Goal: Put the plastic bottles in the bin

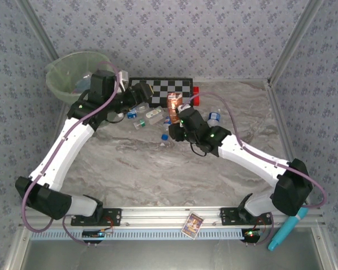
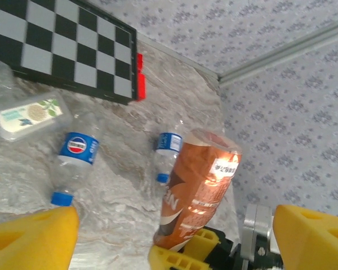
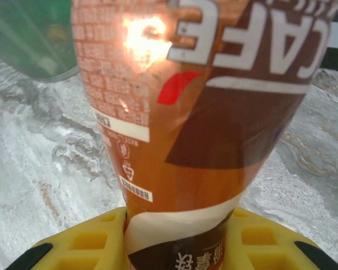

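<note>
Right gripper clamps a brown bottle lettered "CAFE" in white; left gripper gapes wide, empty; a clear bottle lying nearby wears a blue roundel label.

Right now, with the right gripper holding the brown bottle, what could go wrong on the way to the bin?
The right gripper pinches the brown bottle by one end only, so it may tilt or slip when swung. The left arm lies between it and the bin; the two arms could collide. Loose bottles nearby could get knocked.
</note>
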